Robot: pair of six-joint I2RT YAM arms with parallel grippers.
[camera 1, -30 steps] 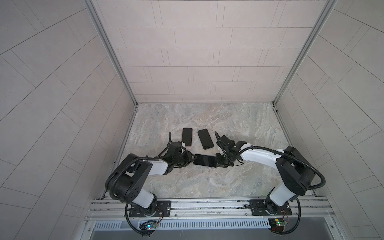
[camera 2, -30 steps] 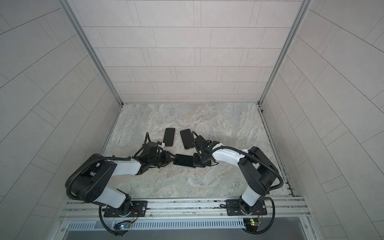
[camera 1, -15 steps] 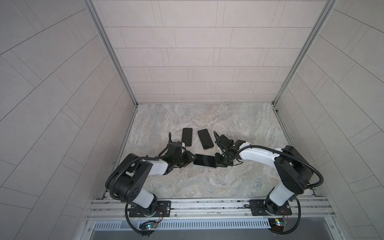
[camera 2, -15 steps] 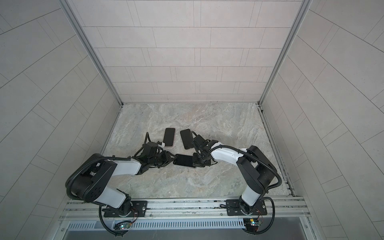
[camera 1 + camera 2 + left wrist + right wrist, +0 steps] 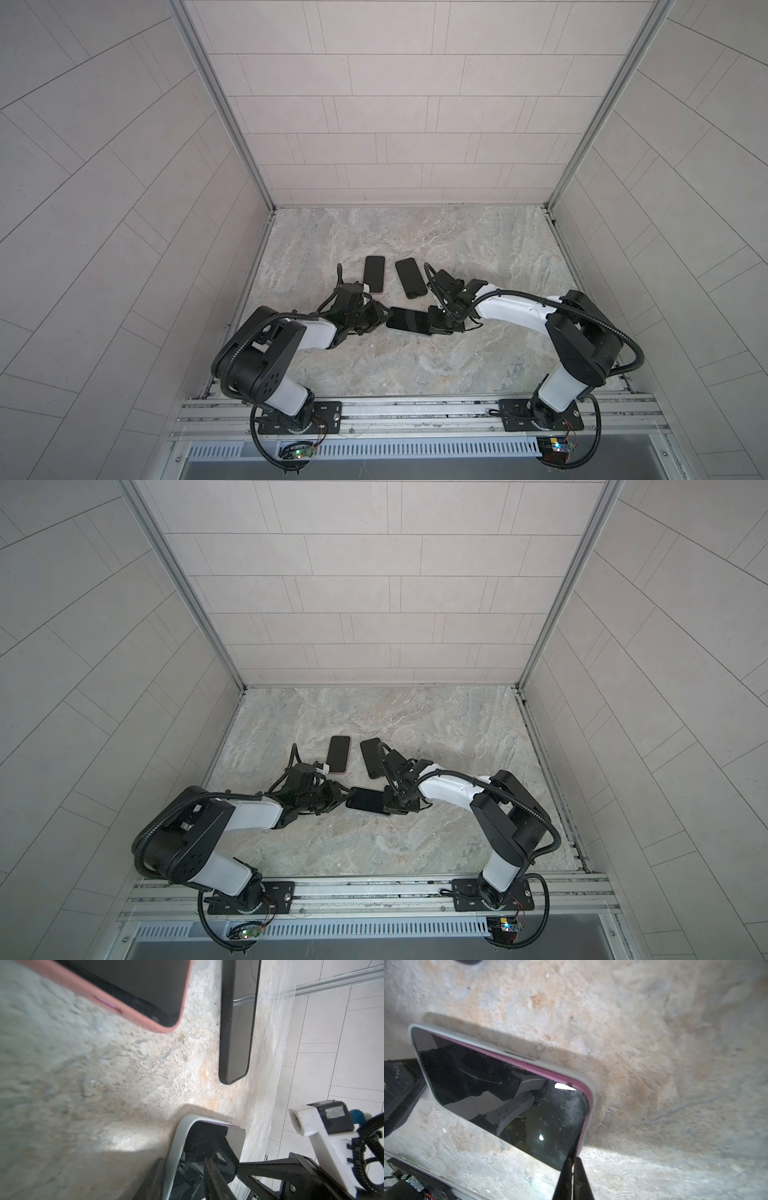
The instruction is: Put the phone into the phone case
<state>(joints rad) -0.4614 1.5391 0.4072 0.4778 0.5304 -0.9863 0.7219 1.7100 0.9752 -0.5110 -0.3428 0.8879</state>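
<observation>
Pink-cased phone (image 5: 374, 274) beside black-cased phone (image 5: 410, 277) on marble tabletop (image 5: 478, 249).

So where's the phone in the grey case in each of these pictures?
In a top view: the phone, mid-picture, lying crosswise.
In a top view: same spot.
Left wrist: its grey corner and much of its screen, close up.
Right wrist: its screen, close up.
Shared landmark: the shut right gripper at its end.

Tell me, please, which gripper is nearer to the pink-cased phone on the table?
Left. The left gripper, at the grey-cased phone's left end, sits just in front of the pink-cased phone; the right gripper presses the grey-cased phone's other end, farther away.
</observation>
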